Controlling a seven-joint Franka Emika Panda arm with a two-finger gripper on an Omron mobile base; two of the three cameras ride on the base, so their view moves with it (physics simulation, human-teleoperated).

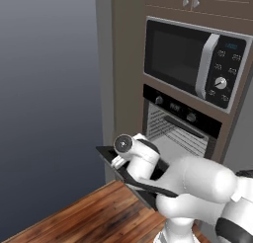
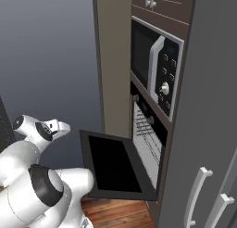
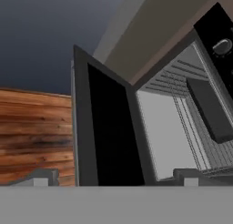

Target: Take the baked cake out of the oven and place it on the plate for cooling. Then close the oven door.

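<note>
a: ok, the oven door (image 2: 115, 164) is dropped flat, hanging out over the wood floor (image 1: 94, 215). that's why i can see straight into the oven (image 1: 180, 133) from the base cameras.

b: where's the cake?

a: i can't make out a cake for certain. in the hand view there's a dark bar fixed high up inside the oven, under its top.

b: and the gripper?

a: the gripper (image 3: 111, 178) is spread wide, nothing between the fingers. the two fingertips (image 3: 41, 177) poke up at the bottom of the hand view, one on each side of the door panel. the hand is tilted, looking along the door toward the opening.

b: so how do the racks sit against it?

a: ahead of the hand and off toward one side, past the door's hinge edge, well apart from the fingers. the door lies between me and the racks, so i judge i have to reach over it.

b: microwave in the way?

a: no, the microwave (image 1: 195, 61) sits above the oven, shut. the arm (image 1: 195, 185) is low, beside the door's outer edge.

b: plate?

a: i can't place one from here.
</note>
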